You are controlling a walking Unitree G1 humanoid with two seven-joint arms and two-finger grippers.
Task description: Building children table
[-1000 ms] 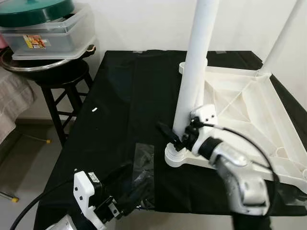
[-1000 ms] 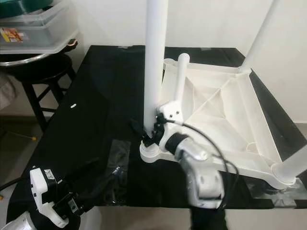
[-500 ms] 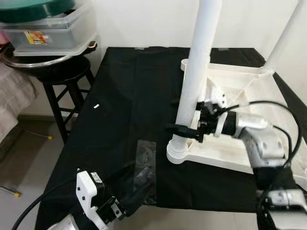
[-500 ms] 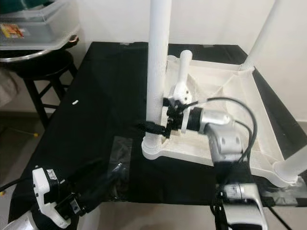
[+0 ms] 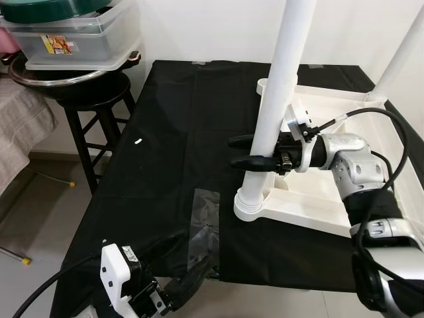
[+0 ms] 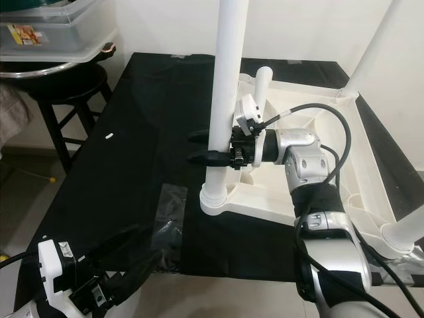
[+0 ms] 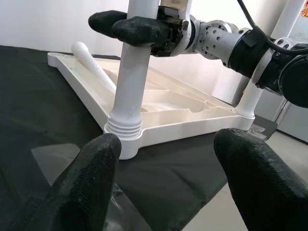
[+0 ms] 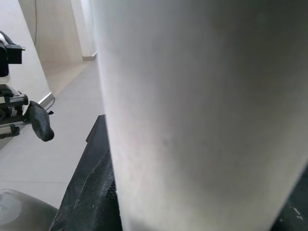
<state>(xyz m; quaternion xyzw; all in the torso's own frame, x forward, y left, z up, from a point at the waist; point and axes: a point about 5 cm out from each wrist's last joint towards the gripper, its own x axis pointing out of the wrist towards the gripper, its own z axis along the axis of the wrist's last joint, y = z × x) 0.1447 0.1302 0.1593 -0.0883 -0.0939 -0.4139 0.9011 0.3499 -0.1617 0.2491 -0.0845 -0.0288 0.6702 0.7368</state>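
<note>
Table leg (image 5: 275, 109) stands upright in the near-left corner socket (image 5: 252, 204) of the upturned white tabletop (image 5: 331, 152), which lies on the black-covered bench (image 5: 165, 146). My right gripper (image 5: 255, 151) straddles the leg a little above the socket: one finger (image 5: 244, 140) on the far side, one (image 5: 248, 162) on the near side, shaft between them. Right wrist cam has the white shaft hard up against the lens with black pad at both edges, but I read the fingers as just bracketing the leg, not clamped on it.

Key relation: leg's long axis is vertical, my fingers lie horizontal, square across it. Good for twisting or pressing it down into the threaded collar. Whether it's fully seated I can't tell.

Right arm is on the job. Left gripper (image 7: 168, 178) hangs low off the bench's near edge, fingers spread apart, holding nothing, leg well ahead of them.

A loose leg (image 6: 260, 86) lies in the tabletop behind.
</note>
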